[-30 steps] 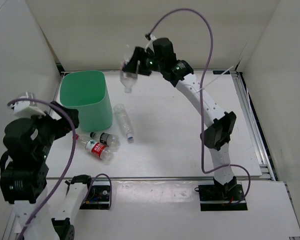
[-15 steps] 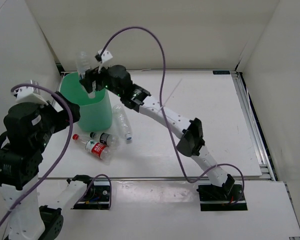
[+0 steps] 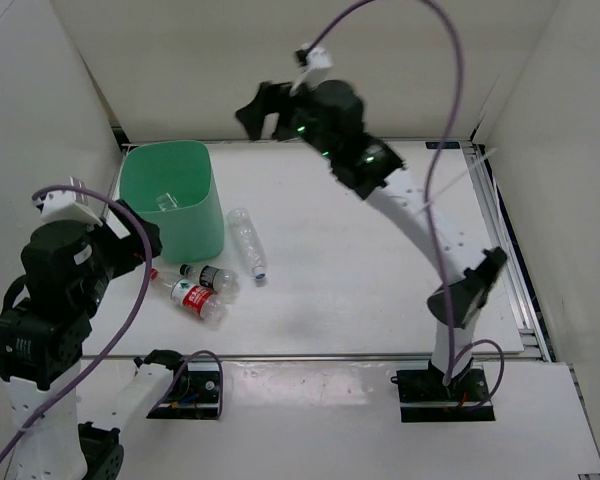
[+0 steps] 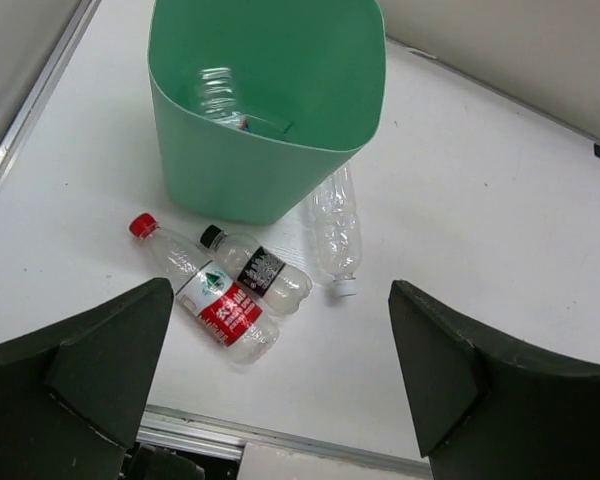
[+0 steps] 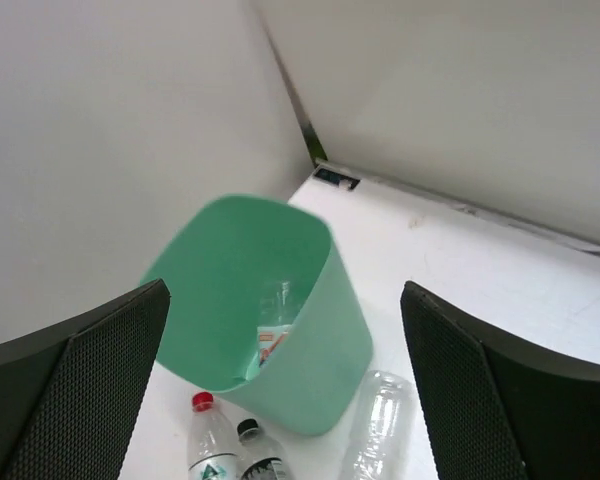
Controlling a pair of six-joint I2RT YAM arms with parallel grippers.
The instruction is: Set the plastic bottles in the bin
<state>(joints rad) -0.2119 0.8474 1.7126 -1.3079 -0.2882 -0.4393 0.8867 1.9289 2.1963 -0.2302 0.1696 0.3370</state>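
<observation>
Bottles of clear crinkly plastic: three lie beside the tall mint-green plastic bin, one inside. Both my jaws hang wide, holding nothing. They look light, squashy, slippery; I'd pinch the middle.

The widest open floor we find runs across the centre and right of the table in the top view, out to the side rail. In the upper left the bin stands close to the left wall, its mouth open from above, a fourth bottle lying inside. Below and right of it three more crowd the surface. The clear bottle lies just beside the bin's wall, and the dark-labelled bottle and red-labelled bottle lie side by side. The left arm fills the lower left; the right arm arches over the right half.
</observation>
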